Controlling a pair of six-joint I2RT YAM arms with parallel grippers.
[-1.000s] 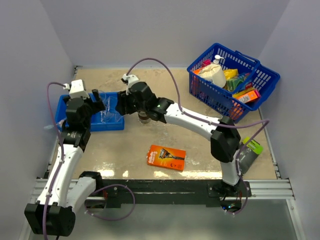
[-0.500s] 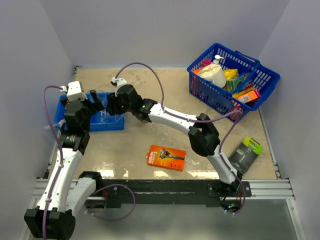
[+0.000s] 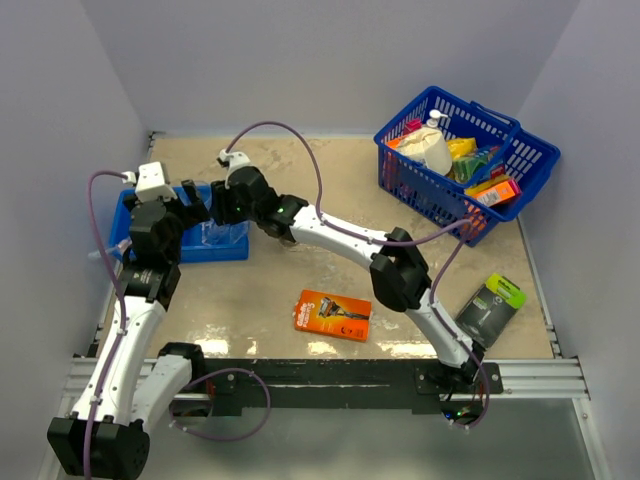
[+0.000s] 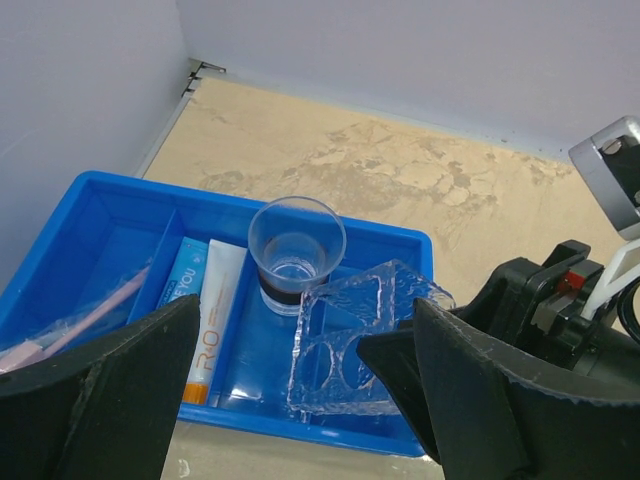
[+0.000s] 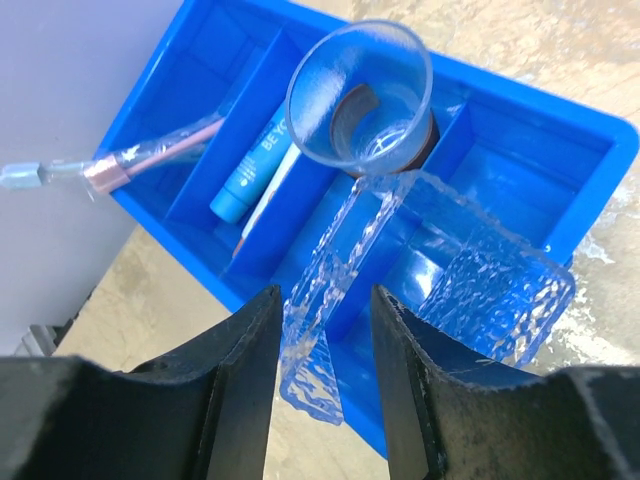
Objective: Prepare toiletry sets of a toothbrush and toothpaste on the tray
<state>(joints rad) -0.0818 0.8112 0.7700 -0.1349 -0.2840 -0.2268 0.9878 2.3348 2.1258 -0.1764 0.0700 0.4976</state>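
Observation:
The clear plastic tray (image 4: 350, 335) lies tilted in the right compartment of the blue bin (image 4: 230, 200), one edge propped up. My right gripper (image 5: 325, 295) is open, its fingers on either side of the tray's (image 5: 320, 340) raised edge. In the top view it (image 3: 222, 205) hovers over the bin. My left gripper (image 4: 300, 330) is open and empty above the bin's near side. Blue and white toothpaste tubes (image 4: 213, 310) lie in the middle compartment, also seen from the right wrist (image 5: 250, 175). A pink toothbrush (image 5: 140, 160) lies in the left compartment. A translucent cup (image 4: 296, 250) stands beside the tray.
A blue wire basket (image 3: 465, 150) of assorted goods stands at the back right. An orange razor pack (image 3: 333, 315) lies on the table in front of the arms. A black and green pack (image 3: 487, 305) lies at the right edge. The bin sits against the left wall.
My right gripper has moved slightly left and down over the blue bin, its fingers now around the tray's edge. My left gripper has shifted slightly.

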